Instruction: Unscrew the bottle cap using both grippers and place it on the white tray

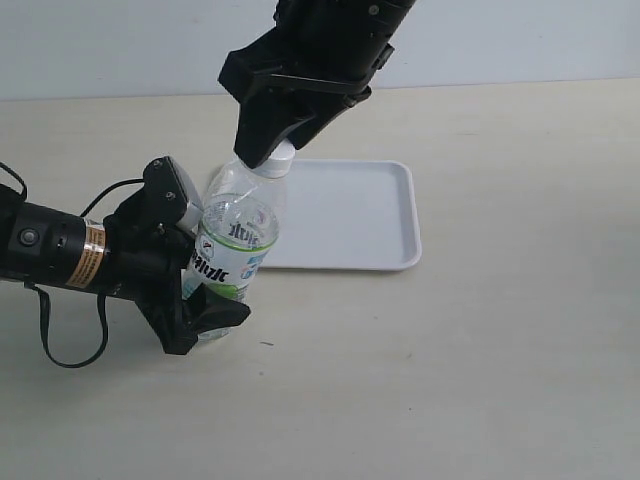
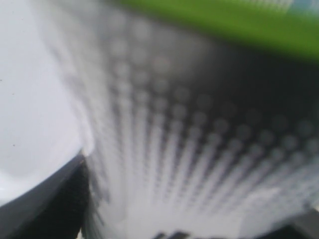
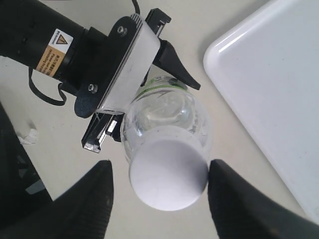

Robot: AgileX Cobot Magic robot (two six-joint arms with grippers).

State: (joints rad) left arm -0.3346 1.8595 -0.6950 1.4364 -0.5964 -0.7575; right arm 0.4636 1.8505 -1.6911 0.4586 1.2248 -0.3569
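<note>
Gripped low, straddled high.
A pale beige table (image 1: 500, 350) carries a flat, rounded-corner white plastic tray (image 1: 350, 215). At its left edge leans a clear plastic bottle (image 1: 235, 245) with a green-and-white label, clamped round the body by the left gripper (image 1: 205, 270). The right gripper (image 3: 162, 167) hangs over it, its 2 jaws apart, straddling the small round white cap (image 3: 168, 174) on the neck.
</note>
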